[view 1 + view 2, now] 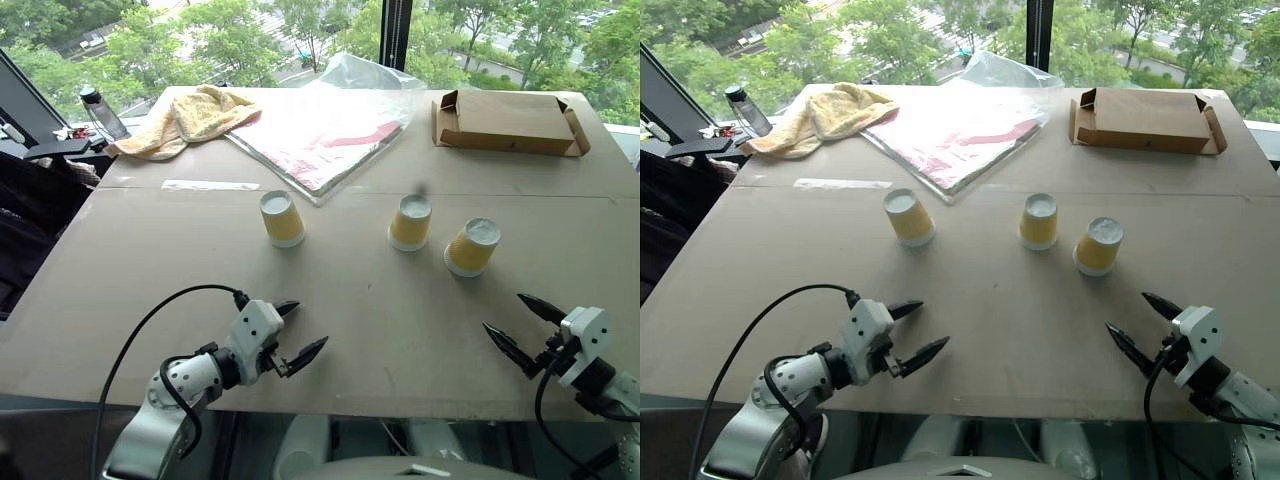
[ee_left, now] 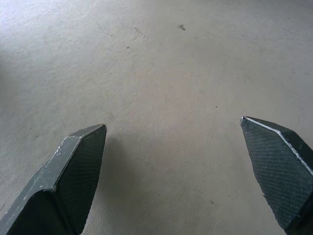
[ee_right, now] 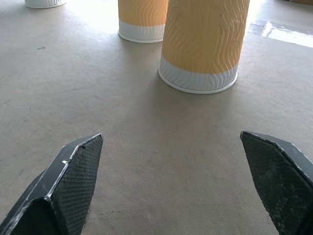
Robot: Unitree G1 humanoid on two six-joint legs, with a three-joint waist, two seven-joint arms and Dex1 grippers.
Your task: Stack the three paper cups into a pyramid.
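Left eye view, landmark: cardboard box [image 1: 508, 123]
Left gripper [image 1: 296, 329]: spread wide, empty, nearest the table's [image 1: 400, 330] front edge
Three paper cups [image 1: 410, 222]: upside down, in a row, nearer than the box
Right gripper [image 1: 520, 325]: spread wide, empty

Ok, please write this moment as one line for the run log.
stage: before first grasp | three paper cups: upside down, apart, in a row on table | left hand: open, empty | right hand: open, empty
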